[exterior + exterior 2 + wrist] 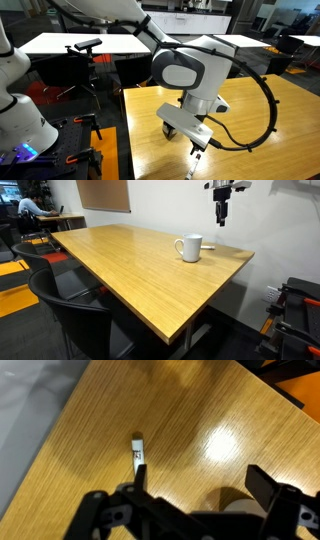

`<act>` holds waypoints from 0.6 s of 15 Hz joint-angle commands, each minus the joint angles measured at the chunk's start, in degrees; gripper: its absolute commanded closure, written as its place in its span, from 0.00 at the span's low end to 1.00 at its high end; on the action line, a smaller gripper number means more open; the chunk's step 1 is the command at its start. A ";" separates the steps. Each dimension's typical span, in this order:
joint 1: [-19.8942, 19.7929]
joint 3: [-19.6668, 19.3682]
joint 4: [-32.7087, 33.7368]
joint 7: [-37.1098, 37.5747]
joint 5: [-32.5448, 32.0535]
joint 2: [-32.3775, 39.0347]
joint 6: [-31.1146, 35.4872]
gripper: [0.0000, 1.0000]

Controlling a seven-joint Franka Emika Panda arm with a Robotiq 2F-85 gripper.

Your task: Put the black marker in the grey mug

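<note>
Pale wood worktop in an office-like room: the Panda arm's gripper hangs well above the surface, not yet down on the black marker, which lies flat on the wood. In the wrist view the jaws stand wide and hold nothing. The marker's long axis runs up the frame, whitish end farthest from the camera, so it lies crosswise to the line on which the jaws close. It sits not in the middle of the gap but under the finger at the frame's left, so a sideways shift looks needed before any descent. An exterior view shows the grey mug upright near the worktop's far edge and how high the gripper hangs, neither of which the wrist view makes plain; a pale sliver just beside the mug may be the marker. In an exterior view the marker lies on the wood just below the gripper, with the mug partly hidden behind it
</note>
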 commanded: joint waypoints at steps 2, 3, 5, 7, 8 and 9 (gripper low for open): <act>-3.87 2.53 3.93 -4.52 7.08 3.89 1.39 0.00; -4.28 2.66 4.47 -4.91 7.70 4.67 1.64 0.00; -4.53 2.47 5.38 -4.31 7.57 6.11 2.41 0.00; -4.62 2.25 6.18 -3.41 6.56 7.37 3.35 0.00; -4.61 2.26 6.33 -3.01 6.35 7.75 3.75 0.00; -4.61 2.19 6.76 -2.64 6.03 8.49 4.59 0.00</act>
